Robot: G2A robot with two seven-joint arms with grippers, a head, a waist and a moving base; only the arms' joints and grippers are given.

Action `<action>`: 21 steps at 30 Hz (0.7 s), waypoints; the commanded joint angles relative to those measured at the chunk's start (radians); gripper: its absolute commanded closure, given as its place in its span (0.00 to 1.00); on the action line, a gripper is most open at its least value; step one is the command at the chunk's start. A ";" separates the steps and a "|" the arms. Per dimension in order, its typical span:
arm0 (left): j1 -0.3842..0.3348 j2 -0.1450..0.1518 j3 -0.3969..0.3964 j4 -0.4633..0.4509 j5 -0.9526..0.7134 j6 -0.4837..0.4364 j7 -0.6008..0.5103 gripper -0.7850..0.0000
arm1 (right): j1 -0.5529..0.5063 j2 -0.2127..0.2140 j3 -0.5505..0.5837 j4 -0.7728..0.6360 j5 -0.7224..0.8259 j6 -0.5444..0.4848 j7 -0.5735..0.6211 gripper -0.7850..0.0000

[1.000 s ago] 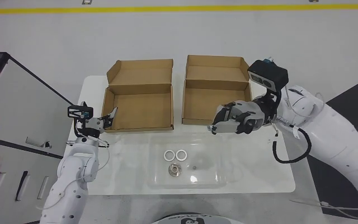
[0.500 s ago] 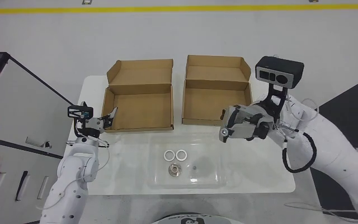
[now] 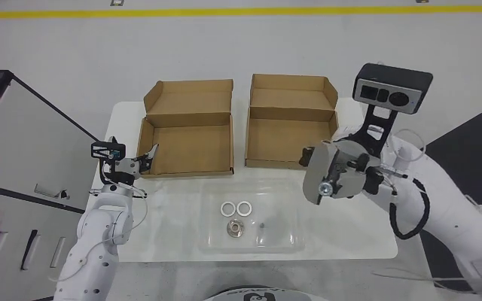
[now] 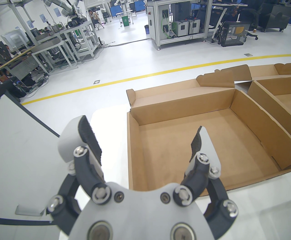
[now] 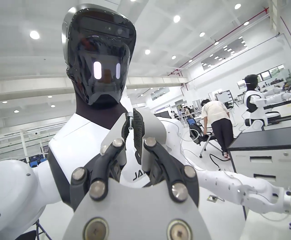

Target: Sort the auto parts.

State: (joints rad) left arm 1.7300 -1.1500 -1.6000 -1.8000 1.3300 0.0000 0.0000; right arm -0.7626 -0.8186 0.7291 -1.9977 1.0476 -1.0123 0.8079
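A robotics lab hall: yellow floor line [image 4: 159, 73], equipment racks [image 4: 179, 22], workbenches [image 4: 75, 38], another humanoid robot [image 5: 255, 100].

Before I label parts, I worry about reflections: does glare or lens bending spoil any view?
Top view: the clear tray glints beside the white rings, which are readable. Left wrist view: the yellow floor line bows. Right wrist view: ceiling lamps shine into the lens.
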 commanded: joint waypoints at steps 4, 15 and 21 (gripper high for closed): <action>0.000 0.000 0.000 0.000 0.000 0.000 0.000 0.00 | -0.016 -0.028 0.010 -0.013 0.038 0.000 0.000 1.00; 0.000 0.000 0.000 0.000 0.000 0.000 0.000 0.00 | -0.061 -0.081 0.074 -0.026 0.157 0.041 0.042 1.00; 0.000 0.000 0.000 0.000 0.000 0.000 0.000 0.00 | -0.103 -0.098 0.145 0.043 0.114 0.116 0.116 1.00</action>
State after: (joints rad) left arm 1.7300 -1.1500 -1.6000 -1.8000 1.3300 0.0000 0.0000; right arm -0.8594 -0.9160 0.8637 -1.9705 1.1747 -0.9080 0.9123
